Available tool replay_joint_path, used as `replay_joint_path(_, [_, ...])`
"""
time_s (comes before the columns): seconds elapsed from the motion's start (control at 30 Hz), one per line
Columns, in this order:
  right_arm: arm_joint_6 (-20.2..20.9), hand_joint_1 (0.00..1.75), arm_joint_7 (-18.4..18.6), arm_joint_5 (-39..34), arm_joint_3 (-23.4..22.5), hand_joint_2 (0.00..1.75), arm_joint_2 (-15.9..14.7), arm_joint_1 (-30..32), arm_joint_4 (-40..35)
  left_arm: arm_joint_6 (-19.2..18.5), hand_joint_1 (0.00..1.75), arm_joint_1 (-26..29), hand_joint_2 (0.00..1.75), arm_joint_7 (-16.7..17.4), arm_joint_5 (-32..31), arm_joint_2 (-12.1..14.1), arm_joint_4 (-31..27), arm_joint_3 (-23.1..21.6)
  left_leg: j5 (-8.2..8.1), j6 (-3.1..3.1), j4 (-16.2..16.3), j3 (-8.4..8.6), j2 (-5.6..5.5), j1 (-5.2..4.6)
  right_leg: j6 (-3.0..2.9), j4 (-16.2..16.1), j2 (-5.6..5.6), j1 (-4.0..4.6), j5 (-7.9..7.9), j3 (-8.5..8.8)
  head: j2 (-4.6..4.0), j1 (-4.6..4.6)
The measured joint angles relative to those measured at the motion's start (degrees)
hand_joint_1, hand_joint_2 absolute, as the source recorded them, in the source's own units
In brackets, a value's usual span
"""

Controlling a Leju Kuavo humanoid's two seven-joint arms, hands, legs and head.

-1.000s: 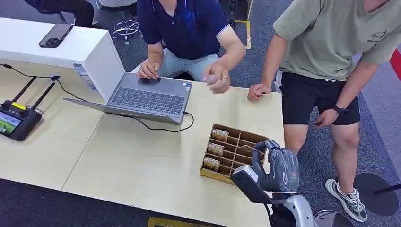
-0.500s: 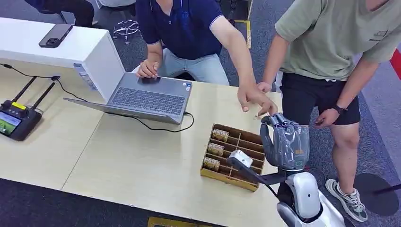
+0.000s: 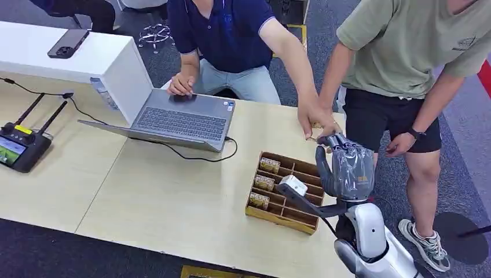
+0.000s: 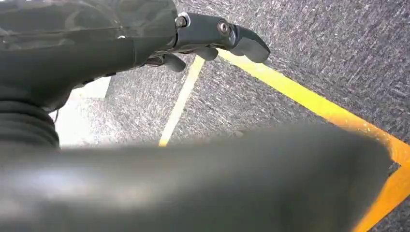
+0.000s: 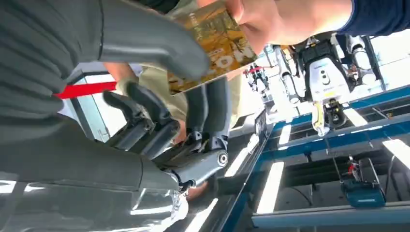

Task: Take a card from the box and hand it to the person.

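Note:
The brown divided card box [image 3: 278, 219] lies near the table's right front corner, with cards [image 3: 265, 183] standing in its left slots. My right hand [image 3: 346, 165] is raised above the box's far right corner. In the right wrist view its thumb [image 5: 159, 50] and fingers pinch a gold printed card [image 5: 217, 46]. The hand [image 3: 315, 121] of a person in a navy shirt reaches across the table, and that person's fingers [image 5: 285, 21] grip the card's other end. My left hand [image 4: 212, 36] hangs over grey carpet, fingers apart, holding nothing.
An open laptop [image 3: 182, 119] sits at the table's [image 3: 145, 191] far side, its black cable [image 3: 197, 155] looping toward the box. A controller with antennas [image 3: 20, 147] lies at the left. A second person in a green shirt [image 3: 405, 52] sits close by the table's right edge.
My right hand has risen from beside the box toward the far edge. The person in navy has stretched an arm across and taken hold of the card.

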Motion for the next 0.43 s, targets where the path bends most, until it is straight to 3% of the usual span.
replay_joint_path(0.13, [-0.09, 0.00, -0.31, -0.04, 0.00, 1.75, 0.35, -0.09, 0.61, -0.20, 0.00, 0.00, 1.75, 0.24, -0.98, 0.00, 0.00, -0.42, 0.00, 0.00, 0.00, 0.01, 0.00, 0.00, 0.00, 0.00, 0.00, 0.00, 0.00, 0.00, 0.00, 0.00])
replay_joint_path(0.17, [-0.15, 0.00, -0.33, -0.07, 0.00, 1.75, 0.44, -0.09, 0.72, -0.05, 0.00, 0.00, 0.00, 0.00, -0.90, 0.00, 0.00, -0.52, 0.00, 0.00, 0.00, 0.01, 0.00, 0.00, 0.00, 0.00, 0.00, 0.00, 0.00, 0.00, 0.00, 0.00])
replay_joint_path(0.43, [-1.35, 0.00, -0.39, -0.72, -0.02, 1.75, 0.44, -0.08, 0.90, 0.13, 0.00, 0.00, 0.00, -1.01, 0.22, 0.00, 0.00, -0.63, 0.00, 0.00, 0.00, 0.01, 0.00, 0.00, 0.00, 0.00, 0.00, 0.00, 0.00, 0.00, 0.00, 0.00])
